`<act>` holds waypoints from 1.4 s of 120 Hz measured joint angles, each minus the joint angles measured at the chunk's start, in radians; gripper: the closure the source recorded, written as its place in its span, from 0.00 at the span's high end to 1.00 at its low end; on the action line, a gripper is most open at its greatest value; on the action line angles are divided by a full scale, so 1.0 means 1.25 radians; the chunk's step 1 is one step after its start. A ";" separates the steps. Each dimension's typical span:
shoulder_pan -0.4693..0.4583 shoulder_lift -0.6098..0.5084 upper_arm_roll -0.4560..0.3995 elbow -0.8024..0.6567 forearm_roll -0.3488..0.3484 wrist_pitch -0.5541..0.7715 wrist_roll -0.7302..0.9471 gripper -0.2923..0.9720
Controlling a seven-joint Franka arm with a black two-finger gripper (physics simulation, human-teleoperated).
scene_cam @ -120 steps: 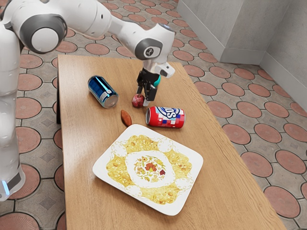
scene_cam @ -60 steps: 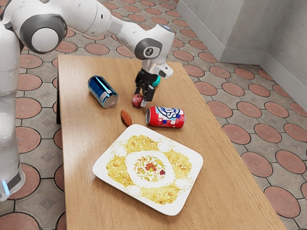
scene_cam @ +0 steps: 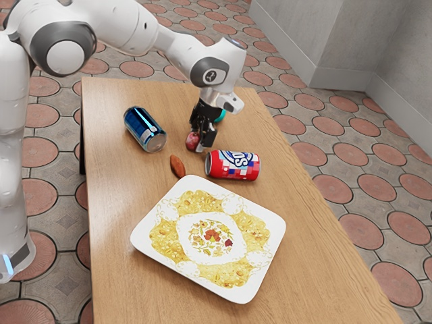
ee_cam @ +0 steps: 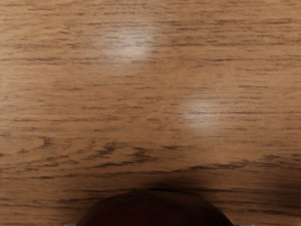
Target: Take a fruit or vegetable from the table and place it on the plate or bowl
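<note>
- while the black two-finger gripper (scene_cam: 203,137) is held low, the small dark red round fruit (scene_cam: 193,140) is found between its fingers.
- whether the grip is closed cannot be told.

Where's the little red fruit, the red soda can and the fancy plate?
little red fruit (scene_cam: 192,141): exterior view, on its rounded front.
red soda can (scene_cam: 234,165): exterior view, middle of its side label.
fancy plate (scene_cam: 210,237): exterior view, on its bare flowery centre.
</note>
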 joint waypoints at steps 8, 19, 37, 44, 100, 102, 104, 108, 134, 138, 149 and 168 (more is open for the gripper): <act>0.001 -0.001 0.000 0.000 0.003 0.002 -0.001 0.46; 0.001 -0.002 0.010 0.001 0.007 0.003 -0.003 0.42; 0.000 -0.047 0.037 0.025 0.015 -0.005 -0.008 0.43; 0.001 -0.070 0.040 0.041 0.014 -0.017 -0.008 0.45; -0.051 -0.210 -0.166 0.052 0.004 -0.168 -0.022 0.46; -0.051 -0.209 -0.171 0.052 0.004 -0.170 -0.023 0.46; -0.050 -0.209 -0.178 0.052 0.004 -0.171 -0.024 0.46; -0.048 -0.207 -0.194 0.052 0.003 -0.174 -0.026 0.46; -0.054 -0.203 -0.302 0.051 -0.001 -0.183 -0.047 0.46; -0.052 -0.201 -0.313 0.051 -0.003 -0.184 -0.051 0.45; -0.052 -0.191 -0.336 0.052 -0.008 -0.182 -0.060 0.46; -0.045 -0.170 -0.394 0.053 -0.024 -0.171 -0.073 0.46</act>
